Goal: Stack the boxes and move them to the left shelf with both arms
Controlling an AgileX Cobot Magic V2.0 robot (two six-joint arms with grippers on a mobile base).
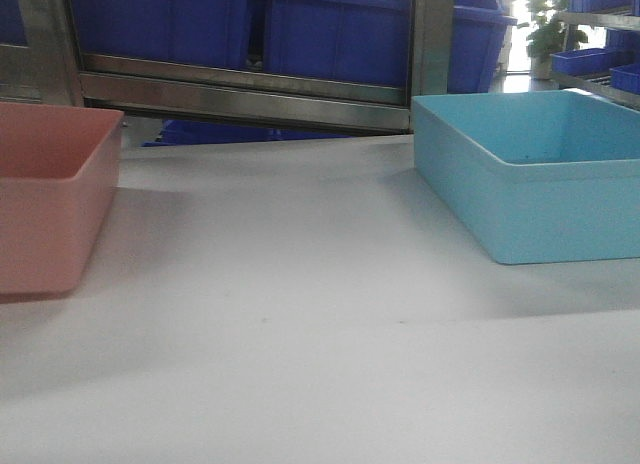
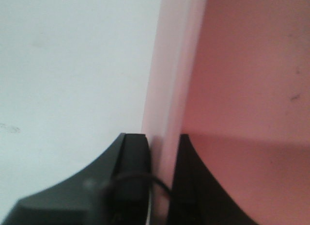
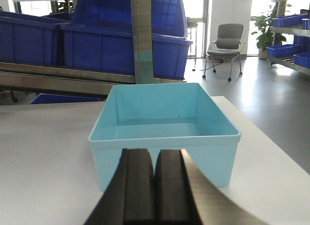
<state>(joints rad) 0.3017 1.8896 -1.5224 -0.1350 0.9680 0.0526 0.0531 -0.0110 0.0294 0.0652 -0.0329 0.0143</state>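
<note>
Boxes: I count two, one pink box (image 1: 50,194) and one teal box (image 1: 540,184), both sitting open side up on the white table (image 1: 300,314) and well apart, pink at the left edge of the front view, teal at the right. Neither is stacked on the other.

On my left wrist camera the left gripper (image 2: 161,140) straddles a wall of the pink box (image 2: 252,89). One black finger (image 2: 133,152) is outside, over the table, and the other is inside the tub, with the wall filling the gap between them. As far as I can see, the jaws pinch that wall. One thin black cable (image 2: 145,179) loops across the gripper body.

On my right wrist camera the right gripper (image 3: 155,154) has its two pads pressed together, with only a thin seam between them and nothing in it. The teal box (image 3: 164,118) lies just ahead of those tips, its near wall facing them, not touched so far as I can tell.

Behind the table runs the shelf (image 1: 250,99) with its flat steel front bar, and I make out at least three dark blue crates (image 3: 121,50) on it. One chair (image 3: 227,40) stands far back.
</note>
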